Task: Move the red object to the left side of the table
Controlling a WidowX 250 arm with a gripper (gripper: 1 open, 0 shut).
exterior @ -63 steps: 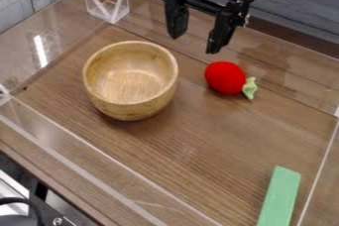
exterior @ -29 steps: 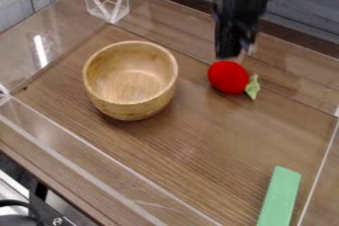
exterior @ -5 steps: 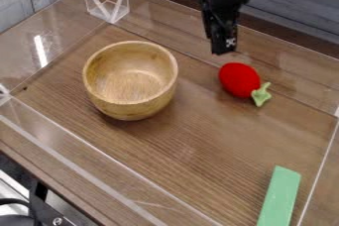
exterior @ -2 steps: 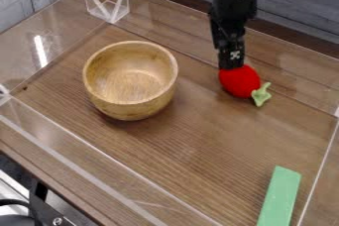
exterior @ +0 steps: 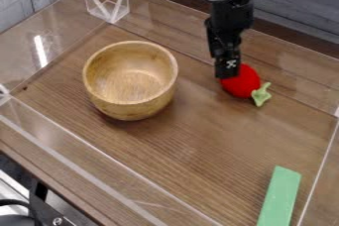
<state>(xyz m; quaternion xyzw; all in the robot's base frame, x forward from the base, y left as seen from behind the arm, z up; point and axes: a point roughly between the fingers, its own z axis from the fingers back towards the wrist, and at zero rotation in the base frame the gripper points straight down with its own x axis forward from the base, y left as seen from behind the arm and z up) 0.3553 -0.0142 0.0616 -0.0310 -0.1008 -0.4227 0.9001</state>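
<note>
Your claw point(exterior: 227, 67) is hanging spread apart, tips touching the red fruit point(exterior: 240, 81), which is sitting just below-right on the counter point(exterior: 172, 161).

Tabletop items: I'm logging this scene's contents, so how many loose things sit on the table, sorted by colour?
Red: 1, the toy fruit
Tan wood: 1, the bowl
Green: 1, the flat block
Total: 3
</note>
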